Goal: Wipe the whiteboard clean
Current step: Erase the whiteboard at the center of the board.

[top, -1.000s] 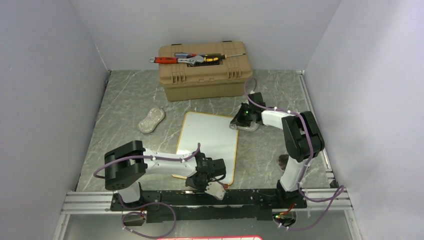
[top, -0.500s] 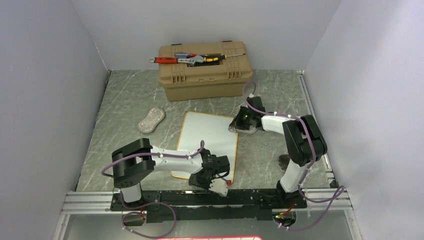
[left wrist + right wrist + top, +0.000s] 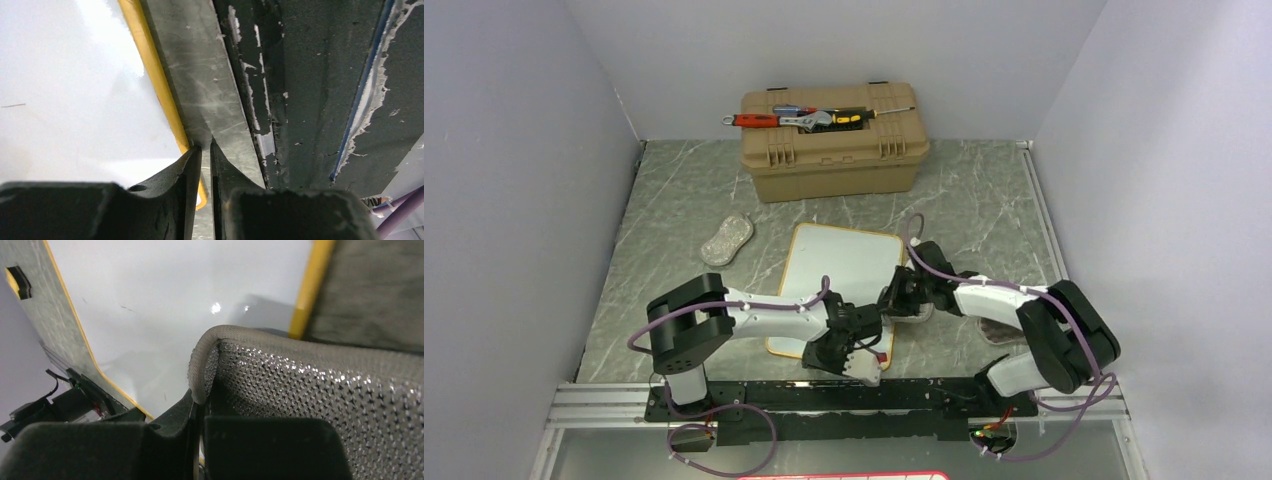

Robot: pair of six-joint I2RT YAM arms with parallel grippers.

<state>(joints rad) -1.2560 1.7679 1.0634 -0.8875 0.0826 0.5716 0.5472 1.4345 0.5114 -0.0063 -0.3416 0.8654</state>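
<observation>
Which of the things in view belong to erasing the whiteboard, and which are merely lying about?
Belonging to the job:
- the whiteboard
- the mesh sponge, pinched in the right fingers
- the left fingers, at the board's near rim

Lying about:
- the second sponge, left of the board
- the tan toolbox at the back
- the hand tools on its lid

Board, left of the left jaws: glossy white, yellow rim. Sponge, pinched in the right jaws: grey edging, glittering silver mesh. Table, right of the left jaws: grey, pale veining.
</observation>
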